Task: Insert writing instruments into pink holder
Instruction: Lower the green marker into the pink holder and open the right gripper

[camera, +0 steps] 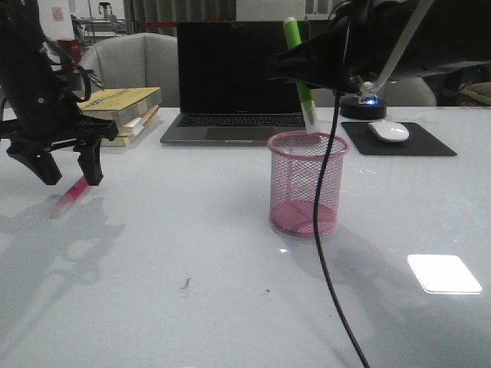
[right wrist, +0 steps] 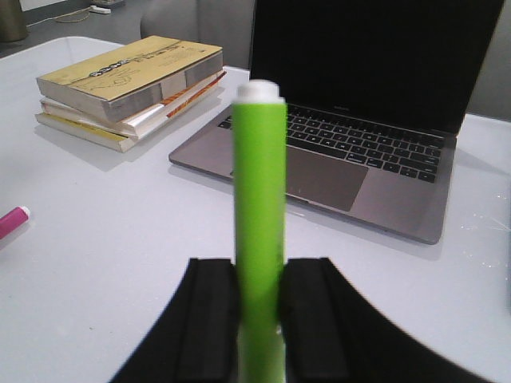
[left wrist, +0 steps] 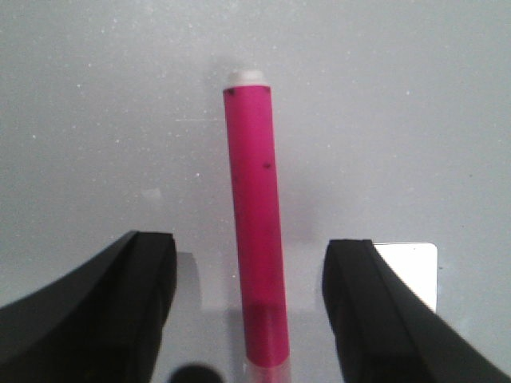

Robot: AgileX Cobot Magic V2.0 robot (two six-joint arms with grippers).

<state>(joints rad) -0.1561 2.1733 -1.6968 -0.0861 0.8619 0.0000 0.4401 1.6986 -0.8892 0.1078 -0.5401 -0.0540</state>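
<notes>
A wide white table [camera: 192, 307] fills the foreground, and its glossy top shows a bright square reflection of light [camera: 444, 274] near the right side. At the back of the table stands an open laptop [camera: 234, 84] with a dark screen, a stack of books [camera: 126, 111] lies to the left of it, and a white mouse [camera: 389, 131] rests on a black mouse pad [camera: 399, 141] to the right. Behind the table there is a grey chair [camera: 134, 65], and the room further back is dim and cluttered.
</notes>
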